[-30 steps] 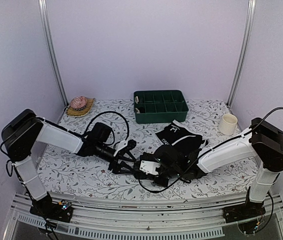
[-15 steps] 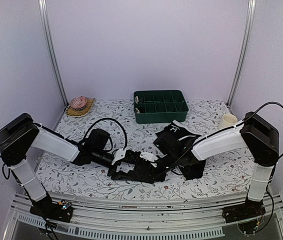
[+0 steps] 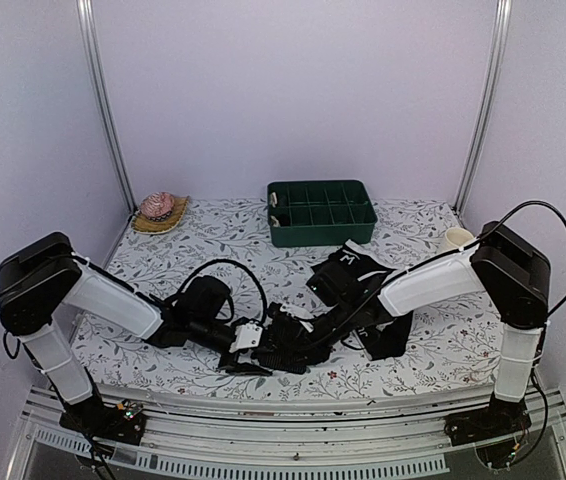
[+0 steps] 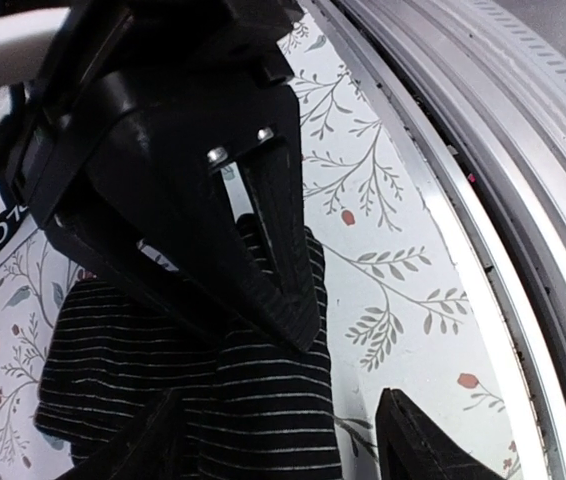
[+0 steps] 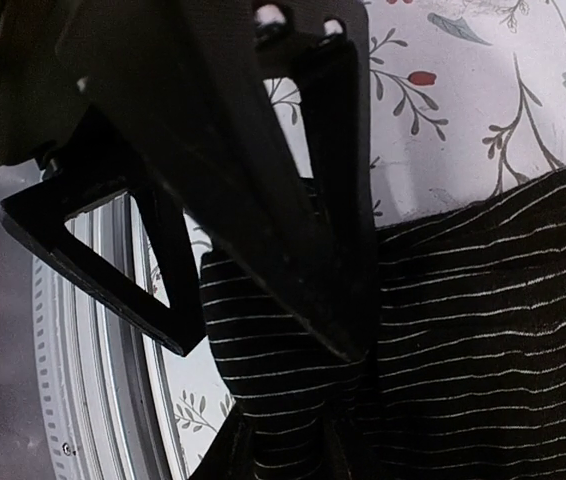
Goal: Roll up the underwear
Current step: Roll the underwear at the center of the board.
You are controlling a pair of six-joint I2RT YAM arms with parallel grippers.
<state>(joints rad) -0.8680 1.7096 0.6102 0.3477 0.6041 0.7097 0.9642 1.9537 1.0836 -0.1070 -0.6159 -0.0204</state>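
flowered tabletop, front rail close by. the striped underwear sits bunched at the near edge, a little left of centre, its loose edge toward the rail — i can't read its long axis under the arms. the right gripper is pinched down on the striped cloth. the left gripper stands spread just beside it, one finger over cloth, the other over bare table. more black fabric with white lettering lies toward mid-table. behind it, a green divided tray holds something small and pale at its left end. the cream cup stands far right — contents unseen.
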